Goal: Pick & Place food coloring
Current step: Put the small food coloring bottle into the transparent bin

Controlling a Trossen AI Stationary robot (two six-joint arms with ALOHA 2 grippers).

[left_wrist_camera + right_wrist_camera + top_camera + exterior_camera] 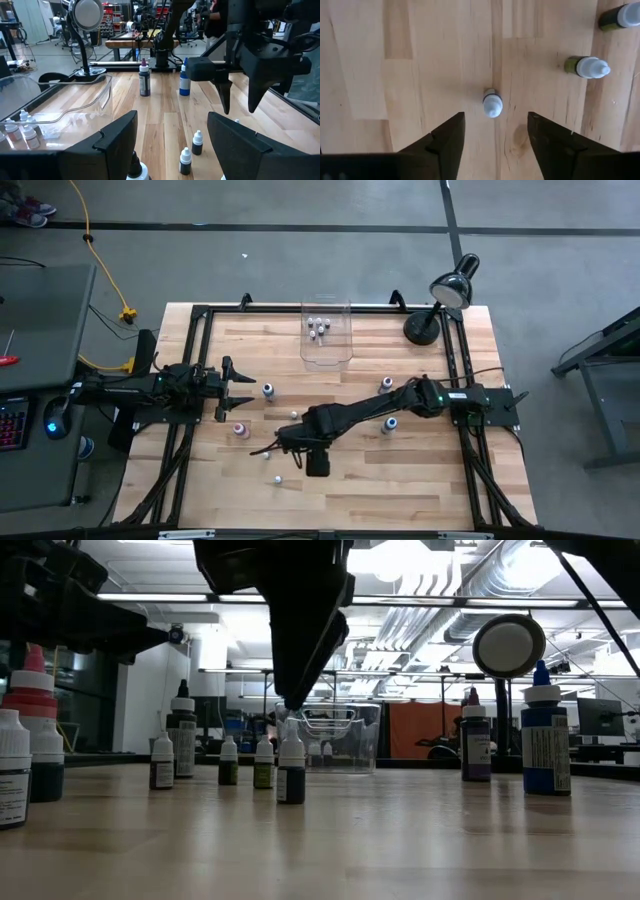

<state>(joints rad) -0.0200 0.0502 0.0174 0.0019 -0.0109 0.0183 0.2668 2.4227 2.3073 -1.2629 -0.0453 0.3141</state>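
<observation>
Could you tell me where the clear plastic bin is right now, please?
In the high view, the clear plastic bin sits at the table's far edge, centre, left of the black lamp, holding several small bottles.

Food coloring bottles [268, 390] upright, scattered; perhaps five inside bin [326, 352].

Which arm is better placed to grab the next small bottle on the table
The right. Its gripper hangs open directly over an upright small bottle, fingers either side of the cap, so it likely only needs to lower and close. The left gripper waits near the table's left edge, also open.
</observation>
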